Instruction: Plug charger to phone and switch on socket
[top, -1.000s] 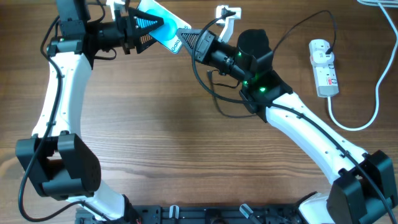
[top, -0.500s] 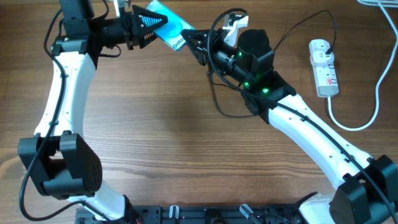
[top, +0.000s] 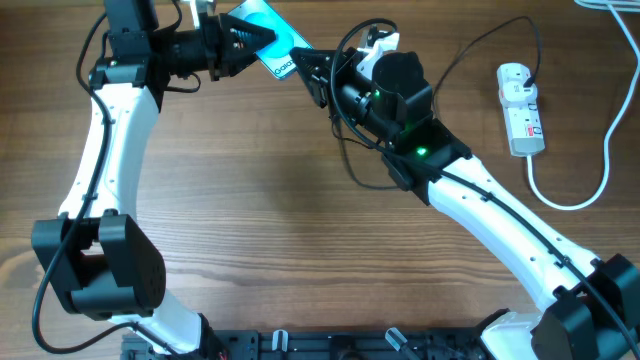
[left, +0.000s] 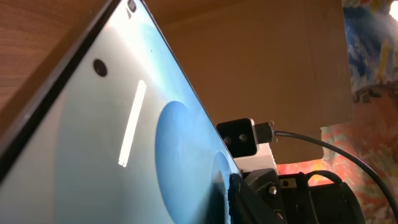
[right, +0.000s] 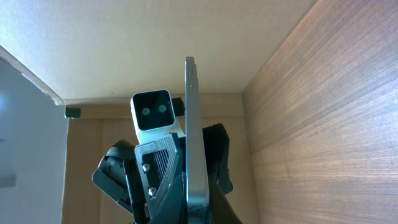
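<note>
My left gripper (top: 240, 42) is partly open around the phone (top: 272, 40), which is tilted above the table's far edge. Its light blue screen with a turquoise oval fills the left wrist view (left: 112, 143). My right gripper (top: 308, 72) is shut on the phone's lower end; the right wrist view shows the phone edge-on (right: 193, 137) running down between its fingertips (right: 193, 214). The charger (top: 350, 160), a thin black cable, loops under the right arm and runs to the socket (top: 522, 110). Its plug tip is not in the right fingers.
The socket is a white power strip lying at the far right of the wooden table. A thicker white cable (top: 590, 190) curves away from it toward the right edge. The right arm spans the table's right half, the left arm its left side.
The left gripper has shifted slightly toward the far edge. The right wrist has turned. The right gripper keeps hold of the phone.
</note>
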